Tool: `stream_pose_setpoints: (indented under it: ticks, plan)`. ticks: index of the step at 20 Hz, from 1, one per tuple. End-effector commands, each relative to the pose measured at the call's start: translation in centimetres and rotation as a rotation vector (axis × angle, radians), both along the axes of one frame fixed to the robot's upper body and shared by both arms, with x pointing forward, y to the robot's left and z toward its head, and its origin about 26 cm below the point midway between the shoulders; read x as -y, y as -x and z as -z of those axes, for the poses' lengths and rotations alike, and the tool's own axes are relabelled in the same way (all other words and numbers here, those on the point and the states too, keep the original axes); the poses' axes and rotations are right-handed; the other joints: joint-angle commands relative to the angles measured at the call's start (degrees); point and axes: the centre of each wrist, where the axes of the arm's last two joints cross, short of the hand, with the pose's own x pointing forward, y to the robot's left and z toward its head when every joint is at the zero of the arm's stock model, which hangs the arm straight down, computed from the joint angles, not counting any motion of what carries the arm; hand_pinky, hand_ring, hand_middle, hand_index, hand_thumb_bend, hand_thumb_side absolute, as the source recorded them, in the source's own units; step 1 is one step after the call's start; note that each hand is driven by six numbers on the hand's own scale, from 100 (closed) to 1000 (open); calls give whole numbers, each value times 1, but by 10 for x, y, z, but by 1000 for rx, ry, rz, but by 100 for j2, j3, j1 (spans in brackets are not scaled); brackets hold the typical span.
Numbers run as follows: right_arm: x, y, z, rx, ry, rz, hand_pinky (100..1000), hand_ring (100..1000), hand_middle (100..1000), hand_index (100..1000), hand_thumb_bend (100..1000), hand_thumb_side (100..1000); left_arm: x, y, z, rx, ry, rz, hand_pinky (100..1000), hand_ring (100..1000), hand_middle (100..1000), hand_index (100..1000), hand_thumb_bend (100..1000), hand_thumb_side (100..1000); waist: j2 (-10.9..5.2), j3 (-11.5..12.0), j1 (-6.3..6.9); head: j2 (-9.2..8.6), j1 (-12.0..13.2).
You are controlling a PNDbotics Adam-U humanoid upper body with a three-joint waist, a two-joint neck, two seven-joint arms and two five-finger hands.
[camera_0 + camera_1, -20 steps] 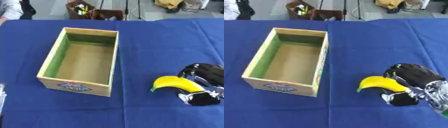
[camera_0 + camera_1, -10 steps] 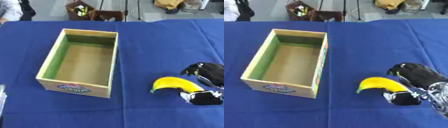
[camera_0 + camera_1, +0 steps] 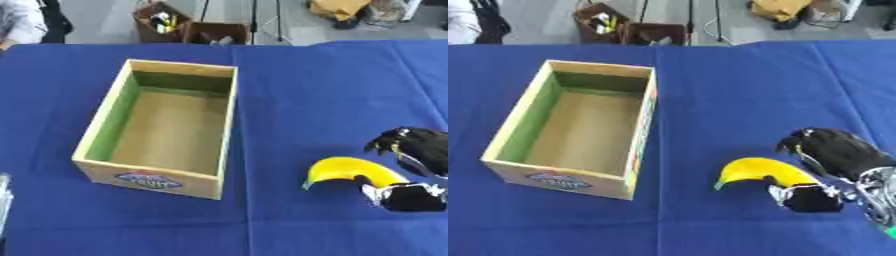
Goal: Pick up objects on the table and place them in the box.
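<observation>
At the left edge, low in the left eye view, a sliver of something pale and grey [image 3: 3, 197] shows; you cannot tell from it whether it is your left hand, so leave it out of your plan.

Next comes the box [image 3: 506, 137], standing open on the blue table [image 3: 710, 90], left of centre, its long side running from near to far. Its green-lined inside shows only a bare brown floor: nothing is in it yet. So the whole task lies ahead of you, as far as these views show.

Right of the box, and apart from it, lies the banana [image 3: 759, 171], a yellow curve on the cloth at the near right, its tip pointing left toward the box. Your right hand [image 3: 833, 155] is over its right end: the fingers arch above the far side and the thumb [image 3: 807, 197] sits at the near side, so the hand is open astride the fruit's end and has not yet closed on it.

To do this step well, settle the fingers and thumb on opposite sides of the banana before you lift. Raise it high enough to clear the box's near-right wall, carry it left, and lower it over the middle of the bare floor before letting go.

Beyond the table's far edge stand small cartons [image 3: 623, 27] of odds and ends; ignore them.
</observation>
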Motion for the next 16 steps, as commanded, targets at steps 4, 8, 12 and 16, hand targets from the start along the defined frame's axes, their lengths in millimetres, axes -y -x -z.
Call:
stream_pose_setpoints:
  ticks: [4,8,12,16]
  plan:
    - [6,-6,-5,14,5,20,805,863,662,818,211,660,1,3,-6,24,-9,9,557,689,748,906,100,1000,-69,24,1,-75,-25]
    - [9,-11,-2,14,8,39,806,863,664,818,214,651,1,3,-6,23,-10,10,557,689,748,906,100,1000,-59,35,-1,-92,-35]
    - [13,-12,3,2,12,45,806,863,662,817,213,651,2,3,-6,21,-9,11,557,689,748,906,100,1000,-50,42,-1,-97,-37]
    - [14,-12,6,-11,10,44,805,863,660,815,219,645,2,3,-6,21,-9,13,557,689,749,906,100,1000,-42,41,0,-85,-35]
